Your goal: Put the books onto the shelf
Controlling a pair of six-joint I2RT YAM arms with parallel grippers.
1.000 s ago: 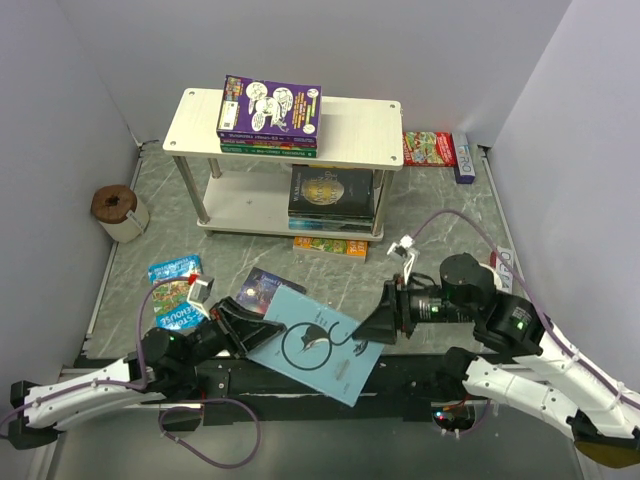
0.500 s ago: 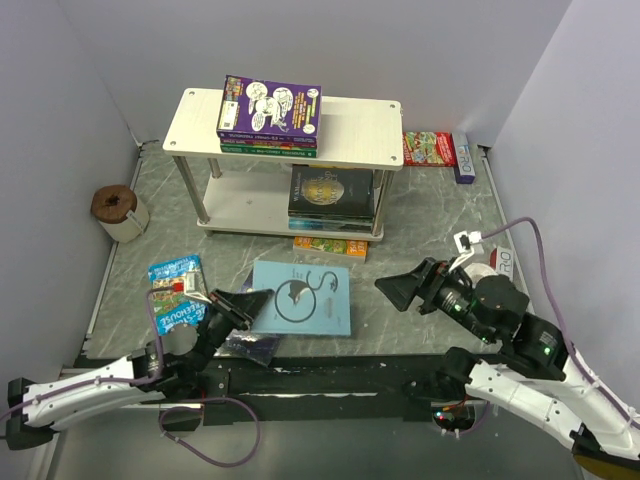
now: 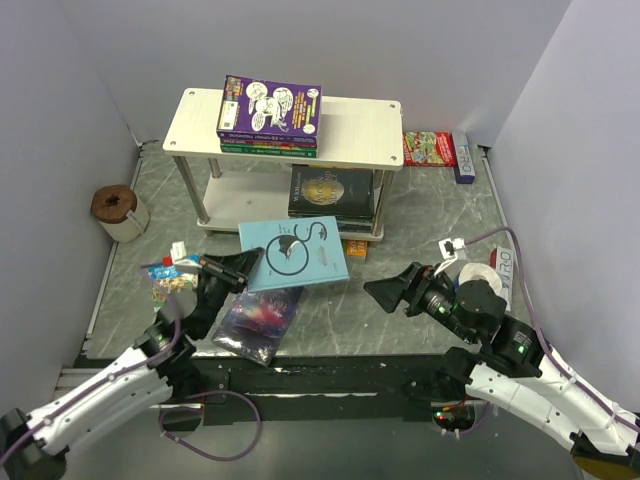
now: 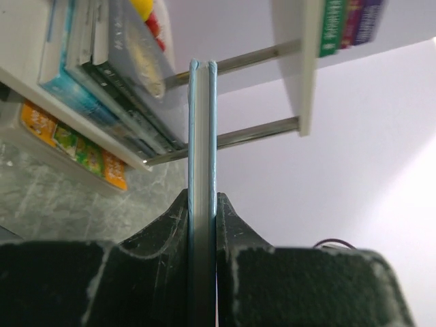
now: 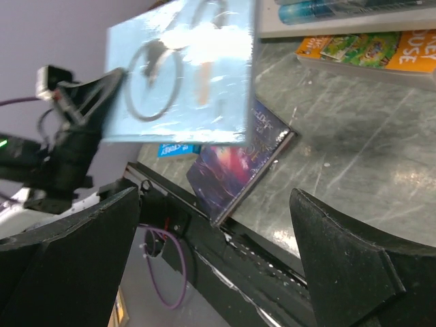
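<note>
My left gripper [image 3: 240,268] is shut on the near-left edge of a light blue book with a black swirl [image 3: 295,255], held flat above the table just in front of the shelf [image 3: 360,135]. In the left wrist view this book [image 4: 202,122] stands edge-on between the fingers [image 4: 170,225], aimed at the shelf posts. My right gripper [image 3: 385,290] is open and empty, to the right of the book. A purple book [image 3: 270,105] tops a stack on the shelf's top board. A black book [image 3: 330,190] with a gold disc lies on the lower board. Another dark book [image 3: 258,315] lies on the table.
A colourful book [image 3: 165,275] lies under the left arm. An orange-green book [image 3: 330,245] pokes out from under the shelf. A red flat box [image 3: 430,148] sits back right and a tape roll [image 3: 120,212] stands at the left wall.
The right gripper let go of the light blue book, opened wide and drew back to the right. The left gripper carried the book toward the shelf.
</note>
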